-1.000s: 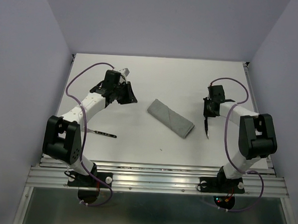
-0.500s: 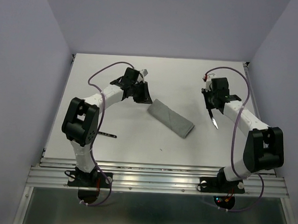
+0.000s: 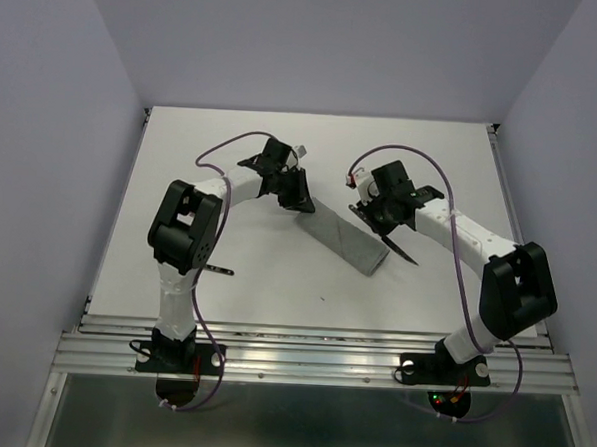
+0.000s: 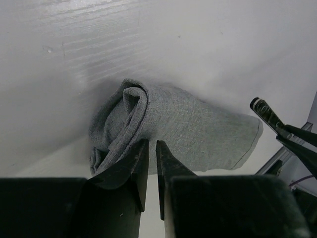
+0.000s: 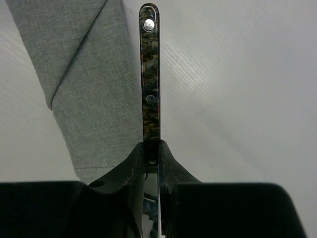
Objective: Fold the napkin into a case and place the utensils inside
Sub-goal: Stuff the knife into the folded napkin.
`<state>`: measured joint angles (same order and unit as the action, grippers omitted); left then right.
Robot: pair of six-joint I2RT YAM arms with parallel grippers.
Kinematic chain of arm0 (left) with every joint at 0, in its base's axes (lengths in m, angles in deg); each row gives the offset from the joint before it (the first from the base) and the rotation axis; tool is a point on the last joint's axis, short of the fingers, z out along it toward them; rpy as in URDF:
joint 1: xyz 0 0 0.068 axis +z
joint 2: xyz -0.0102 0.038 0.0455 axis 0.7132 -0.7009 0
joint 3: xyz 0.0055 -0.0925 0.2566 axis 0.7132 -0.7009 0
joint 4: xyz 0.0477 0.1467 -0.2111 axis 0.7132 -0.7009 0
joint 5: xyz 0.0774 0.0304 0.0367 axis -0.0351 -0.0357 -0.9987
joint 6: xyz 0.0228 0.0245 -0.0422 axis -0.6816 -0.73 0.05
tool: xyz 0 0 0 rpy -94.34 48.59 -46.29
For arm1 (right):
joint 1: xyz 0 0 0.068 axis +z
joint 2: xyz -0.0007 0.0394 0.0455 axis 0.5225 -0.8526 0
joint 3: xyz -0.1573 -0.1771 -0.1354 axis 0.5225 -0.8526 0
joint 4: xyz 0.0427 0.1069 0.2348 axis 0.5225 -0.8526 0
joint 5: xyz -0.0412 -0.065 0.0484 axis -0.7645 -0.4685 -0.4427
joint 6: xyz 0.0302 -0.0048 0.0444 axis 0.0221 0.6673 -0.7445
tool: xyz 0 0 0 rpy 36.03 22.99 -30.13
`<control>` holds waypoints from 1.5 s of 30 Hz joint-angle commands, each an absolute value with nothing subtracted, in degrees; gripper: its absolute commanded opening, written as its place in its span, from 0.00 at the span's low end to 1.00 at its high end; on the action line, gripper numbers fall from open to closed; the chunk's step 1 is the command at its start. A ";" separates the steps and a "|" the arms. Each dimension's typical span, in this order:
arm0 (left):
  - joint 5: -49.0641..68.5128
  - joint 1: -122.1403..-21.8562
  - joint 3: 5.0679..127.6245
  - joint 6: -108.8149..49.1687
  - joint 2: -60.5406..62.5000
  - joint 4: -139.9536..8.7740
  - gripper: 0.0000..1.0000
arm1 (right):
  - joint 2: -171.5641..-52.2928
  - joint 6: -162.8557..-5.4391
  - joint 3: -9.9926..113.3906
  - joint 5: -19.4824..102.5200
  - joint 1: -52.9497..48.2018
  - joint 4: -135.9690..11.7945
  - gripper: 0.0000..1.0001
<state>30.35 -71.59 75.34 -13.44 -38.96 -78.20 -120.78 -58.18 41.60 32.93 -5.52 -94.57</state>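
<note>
The folded grey cloth case point(image 3: 343, 236) lies in the middle of the flat white table point(image 3: 452, 151); the left gripper point(image 3: 300, 197) is at its far left end; the right gripper point(image 3: 379, 216), pinching a thin dark-handled metal utensil point(image 3: 405, 253), is just right; another thin metal utensil point(image 3: 214, 269) lies well apart, near left.

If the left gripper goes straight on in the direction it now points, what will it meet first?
Most likely the grey case: the left gripper points at its near edge, close to the rolled end. The depth between them is unclear.
</note>
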 commanded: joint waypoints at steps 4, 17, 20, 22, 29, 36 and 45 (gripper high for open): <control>31.08 -72.04 78.38 -13.02 -40.95 -77.45 0.22 | -122.87 -56.33 42.95 33.00 -2.06 -99.37 0.01; 30.20 -72.22 78.02 -13.19 -41.92 -77.71 0.22 | -125.33 -56.50 41.54 33.09 1.37 -98.76 0.01; 30.47 -72.22 78.11 -13.19 -41.83 -77.71 0.22 | -126.56 -56.42 42.07 33.09 1.90 -98.41 0.01; 30.82 -72.22 78.46 -13.10 -41.65 -77.80 0.22 | -127.78 -56.41 42.25 32.82 2.42 -97.71 0.01; 31.87 -72.22 79.08 -14.33 -38.40 -79.03 0.21 | -130.08 -56.50 43.13 33.35 2.95 -95.42 0.01; 28.10 -70.99 80.57 -17.32 -33.92 -83.34 0.21 | -129.99 -56.41 43.65 33.09 2.95 -95.86 0.01; 25.55 -66.77 80.04 -18.02 -35.93 -83.77 0.21 | -127.00 -56.59 42.69 29.93 2.95 -96.30 0.01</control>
